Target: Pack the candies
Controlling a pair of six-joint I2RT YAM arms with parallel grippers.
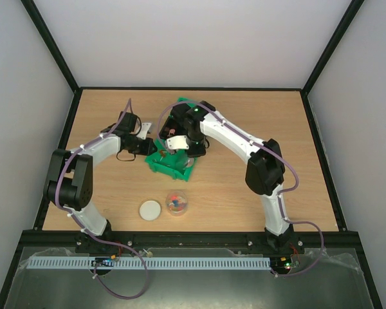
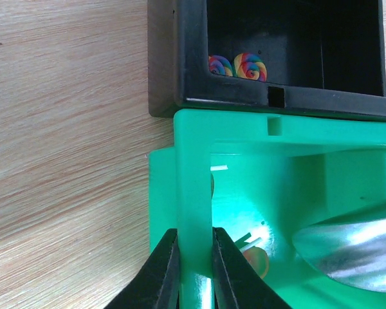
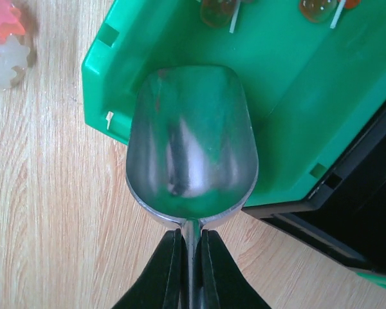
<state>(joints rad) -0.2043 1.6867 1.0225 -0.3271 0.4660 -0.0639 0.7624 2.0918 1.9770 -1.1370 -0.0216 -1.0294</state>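
Observation:
My left gripper [image 2: 194, 257] is shut on the side wall of the green bin [image 2: 193, 167]. My right gripper [image 3: 192, 248] is shut on the handle of the metal scoop [image 3: 192, 138]. The scoop's bowl is empty and hangs over the green bin's [image 3: 289, 96] near rim. Orange candies [image 3: 215, 11] on white sticks lie at the bin's far end. Two rainbow swirl candies [image 2: 249, 65] lie in the black bin [image 2: 180, 77] behind it. In the top view both grippers meet at the green bin [image 1: 161, 168]. A small clear jar [image 1: 176, 203] holds a few mixed-colour candies.
The jar's white lid [image 1: 150, 210] lies on the wooden table left of the jar. The black bin [image 1: 180, 122] abuts the green bin's far side. The jar also shows at the top left of the right wrist view [image 3: 6, 45].

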